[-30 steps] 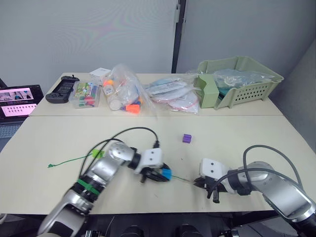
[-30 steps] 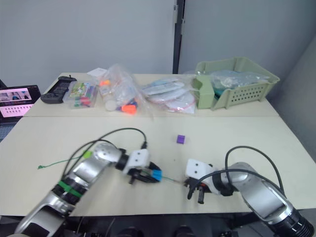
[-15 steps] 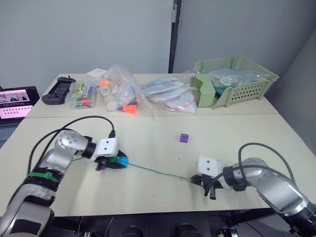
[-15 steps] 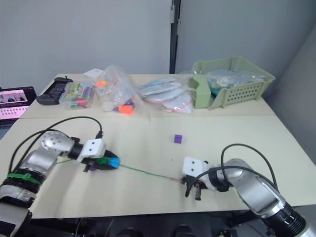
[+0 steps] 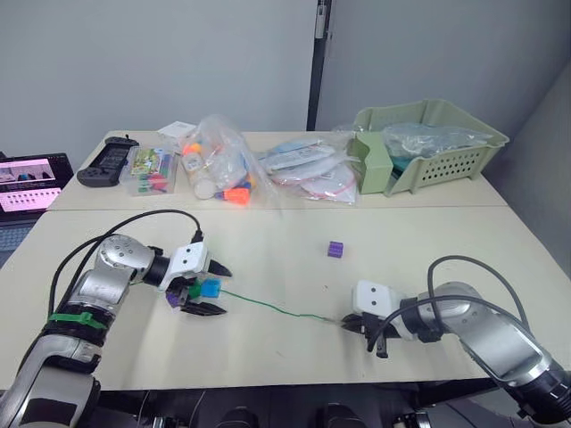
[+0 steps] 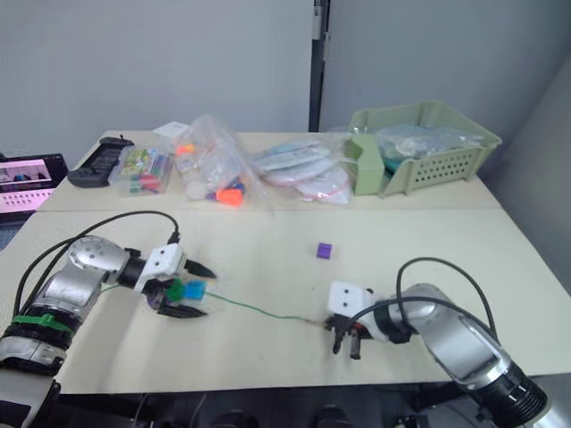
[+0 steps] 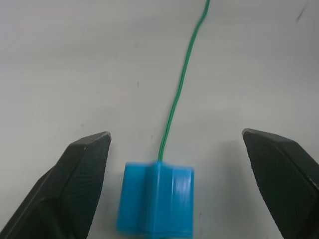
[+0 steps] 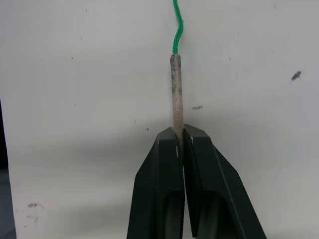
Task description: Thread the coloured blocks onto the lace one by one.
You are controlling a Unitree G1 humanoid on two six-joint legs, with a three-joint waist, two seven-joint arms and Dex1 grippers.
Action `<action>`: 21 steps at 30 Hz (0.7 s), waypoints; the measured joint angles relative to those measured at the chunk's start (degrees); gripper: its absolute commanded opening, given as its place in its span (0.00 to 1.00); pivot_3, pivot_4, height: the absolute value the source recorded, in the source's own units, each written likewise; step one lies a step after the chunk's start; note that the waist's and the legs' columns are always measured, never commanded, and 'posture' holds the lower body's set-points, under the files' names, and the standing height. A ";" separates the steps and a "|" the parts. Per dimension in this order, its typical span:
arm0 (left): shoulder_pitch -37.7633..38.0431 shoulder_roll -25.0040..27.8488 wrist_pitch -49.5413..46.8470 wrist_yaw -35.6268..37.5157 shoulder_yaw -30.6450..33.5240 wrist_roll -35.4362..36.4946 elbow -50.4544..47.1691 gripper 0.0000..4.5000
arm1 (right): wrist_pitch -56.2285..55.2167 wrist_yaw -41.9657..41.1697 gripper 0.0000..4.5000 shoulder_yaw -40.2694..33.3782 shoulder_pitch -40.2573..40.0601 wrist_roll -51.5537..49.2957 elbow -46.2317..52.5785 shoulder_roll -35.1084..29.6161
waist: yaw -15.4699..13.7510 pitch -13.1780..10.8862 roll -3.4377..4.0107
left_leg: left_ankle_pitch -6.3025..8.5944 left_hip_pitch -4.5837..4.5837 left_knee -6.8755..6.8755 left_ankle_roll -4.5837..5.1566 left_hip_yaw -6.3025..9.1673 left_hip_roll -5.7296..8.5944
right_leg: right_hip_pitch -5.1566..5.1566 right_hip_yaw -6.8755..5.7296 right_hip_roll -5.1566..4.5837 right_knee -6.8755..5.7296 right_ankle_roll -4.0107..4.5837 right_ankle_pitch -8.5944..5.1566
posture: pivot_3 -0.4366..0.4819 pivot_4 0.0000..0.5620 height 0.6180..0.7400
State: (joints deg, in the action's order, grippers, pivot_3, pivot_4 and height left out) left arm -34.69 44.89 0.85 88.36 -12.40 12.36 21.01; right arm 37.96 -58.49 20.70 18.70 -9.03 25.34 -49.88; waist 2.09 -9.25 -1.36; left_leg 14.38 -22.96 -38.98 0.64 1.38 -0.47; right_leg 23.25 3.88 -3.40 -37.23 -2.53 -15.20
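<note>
Lace (image 5: 277, 309) lay stretched across the near table (image 5: 428, 241), its long axis running from the blue block (image 5: 211, 288) on the robot's left to the pale stiff tip (image 8: 176, 89) on its right. That tip was clamped between the closed fingers of the right gripper (image 5: 355, 325), pointing back toward the left arm. The left gripper (image 5: 207, 287) stood with its fingers spread wide on either side of the blue block, touching nothing; the block rested on the table with the lace passing out of it, and a dark green block (image 5: 194, 290) and a purple block (image 5: 173, 300) sat just beside it.

One loose purple cube (image 5: 335, 249) remained apart, farther back on the table and nearer the right arm than the left. The next pick was judged to turn on that position.

At the far edge, a green basket (image 5: 464, 160) held clear plastic packets, and a clear bag (image 5: 219, 165) held orange pieces.
</note>
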 measured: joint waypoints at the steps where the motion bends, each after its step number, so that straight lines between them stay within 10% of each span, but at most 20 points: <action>1: 0.66 -0.79 -2.59 -0.10 0.12 1.48 -3.87 0.95 | 0.24 -0.05 0.00 0.28 0.48 -0.01 0.05 0.25 | -0.06 0.00 0.00 | 0.00 0.00 0.00 0.00 0.00 0.02 | -0.01 0.00 -0.04 0.00 0.00 0.00 | 0.48 0.27 1.00; 12: 3.15 -20.12 -9.44 -14.74 -9.43 -3.74 -13.79 0.95 | 3.47 0.19 0.00 4.12 9.59 1.72 -2.25 5.30 | -1.29 0.00 -0.01 | -0.01 -0.02 -0.11 -0.01 0.07 0.24 | -0.03 0.01 -0.01 -0.01 0.00 0.01 | 0.48 0.27 1.00; 21: 1.24 -21.62 -9.59 -18.02 -10.72 -7.17 -11.49 0.83 | 4.04 -0.06 0.00 5.71 10.10 3.27 -3.34 5.84 | -1.24 0.00 -0.01 | -0.01 0.07 -0.10 -0.01 0.15 0.38 | 0.02 0.01 -0.09 -0.37 0.01 0.01 | 0.48 0.27 1.00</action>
State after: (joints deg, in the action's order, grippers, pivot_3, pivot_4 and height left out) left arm -33.45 23.27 -8.74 70.34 -23.12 5.19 9.52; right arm 42.01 -58.55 26.42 28.80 -5.76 21.99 -44.04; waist 0.85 -9.25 -1.37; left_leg 14.37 -22.89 -39.08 0.63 1.53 -0.08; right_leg 23.27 3.89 -3.50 -37.60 -2.52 -15.19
